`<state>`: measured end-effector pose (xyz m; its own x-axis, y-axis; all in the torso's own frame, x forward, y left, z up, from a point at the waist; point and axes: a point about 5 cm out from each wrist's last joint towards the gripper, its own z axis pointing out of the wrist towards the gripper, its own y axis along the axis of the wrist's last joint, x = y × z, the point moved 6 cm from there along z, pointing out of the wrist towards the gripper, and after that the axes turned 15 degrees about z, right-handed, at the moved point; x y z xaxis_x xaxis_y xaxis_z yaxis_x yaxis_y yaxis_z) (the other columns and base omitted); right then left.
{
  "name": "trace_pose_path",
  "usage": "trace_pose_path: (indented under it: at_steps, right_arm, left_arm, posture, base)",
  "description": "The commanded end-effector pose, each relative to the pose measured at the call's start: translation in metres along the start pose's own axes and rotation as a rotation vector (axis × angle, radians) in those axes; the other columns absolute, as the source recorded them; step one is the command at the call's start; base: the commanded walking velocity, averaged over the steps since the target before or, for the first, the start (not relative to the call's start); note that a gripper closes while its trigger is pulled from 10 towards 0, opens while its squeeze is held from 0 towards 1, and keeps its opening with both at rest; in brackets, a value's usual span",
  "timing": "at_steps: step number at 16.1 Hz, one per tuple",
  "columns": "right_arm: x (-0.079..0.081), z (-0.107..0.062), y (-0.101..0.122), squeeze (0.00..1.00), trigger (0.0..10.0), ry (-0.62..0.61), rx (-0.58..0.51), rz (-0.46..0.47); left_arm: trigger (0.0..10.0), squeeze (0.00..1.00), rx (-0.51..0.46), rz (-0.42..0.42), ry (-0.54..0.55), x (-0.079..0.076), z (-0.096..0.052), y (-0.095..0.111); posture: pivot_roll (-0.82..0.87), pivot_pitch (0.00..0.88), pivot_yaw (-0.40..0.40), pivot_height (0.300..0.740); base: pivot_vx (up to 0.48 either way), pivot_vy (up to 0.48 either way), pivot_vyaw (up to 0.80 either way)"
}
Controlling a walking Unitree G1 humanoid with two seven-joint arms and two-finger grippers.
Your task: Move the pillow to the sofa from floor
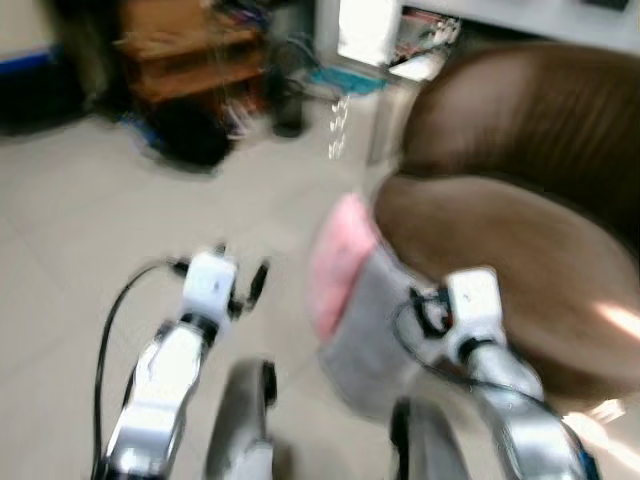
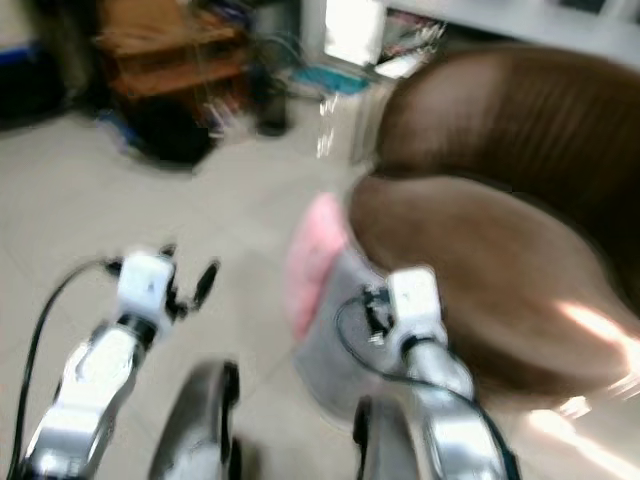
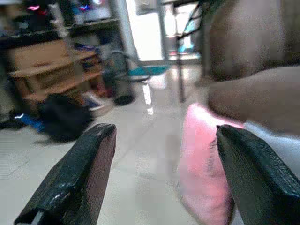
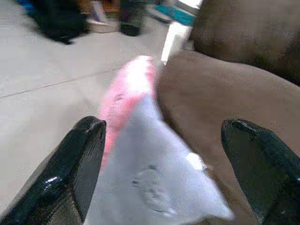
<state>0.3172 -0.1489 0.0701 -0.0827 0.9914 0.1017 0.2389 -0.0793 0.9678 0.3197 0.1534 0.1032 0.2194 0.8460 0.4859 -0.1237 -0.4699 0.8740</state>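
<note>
Right gripper [image 4: 161, 168]: mine, raised in front of me with its two black fingers [image 4: 77, 173] spread wide apart, nothing between them.
Left gripper [image 3: 161, 178]: mine too, fingers [image 3: 79, 178] parted and bare, held over the pale tile floor [image 1: 120, 220].
Pillow direction [image 1: 350, 300]: it stands on edge on the floor, leaning against the front of the brown sofa [image 1: 520, 270]; its long axis runs from near my right wrist away toward the room's far side, the pink end farthest from me.
Pillow relative to my hands: straight ahead of my right gripper, just beyond the fingertips and apart from them; off to the right of my left gripper, across a strip of bare floor.
Pillow look: soft and flat, one face pink, the other light grey with a pale patch, edges blurred by motion.
Sofa: brown, rounded seat and back, the pillow touching its front edge.
Background: wooden shelf [image 1: 190, 50] and a dark bag [image 1: 185, 130] on the floor, well apart from the pillow.
</note>
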Motion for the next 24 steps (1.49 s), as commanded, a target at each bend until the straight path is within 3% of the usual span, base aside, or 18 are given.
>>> trace_pose_path:
  at_steps: [1,7,10,13,24]
  right_arm:
    - [0.0,-0.001,0.0,0.0,10.0,0.0,-0.003,0.0]
    - [-0.002,0.002,-0.002,0.0,10.0,0.001,0.014,-0.045]
    - [-0.003,0.004,-0.007,0.0,10.0,-0.004,0.026,-0.018]
    - [-0.003,0.005,-0.01,0.0,10.0,-0.007,0.037,-0.018]
    - [0.004,0.007,-0.017,0.0,10.0,0.03,0.055,-0.015]
  left_arm:
    - [10.0,0.0,0.027,0.007,-0.003,-0.001,-0.001,-0.006]
    - [10.0,0.0,0.029,-0.024,0.006,-0.002,-0.002,-0.006]
    - [10.0,0.0,0.033,-0.024,0.007,-0.002,-0.002,-0.006]
    - [10.0,0.0,0.031,-0.024,0.006,-0.001,-0.003,-0.005]
    - [10.0,0.0,0.038,0.0,0.005,0.0,-0.005,-0.004]
  posture:
    - [-0.02,0.061,-0.013,0.551]
    - [-0.02,0.067,-0.026,0.551]
    - [-0.02,0.07,-0.028,0.551]
    - [-0.01,0.071,-0.028,0.551]
    - [0.0,0.073,-0.026,0.551]
  base:
    - [0.0,0.0,0.0]
    - [0.173,0.0,0.0]
    - [0.295,0.0,0.0]
    - [0.324,0.0,-0.8]
    - [0.281,0.0,0.0]
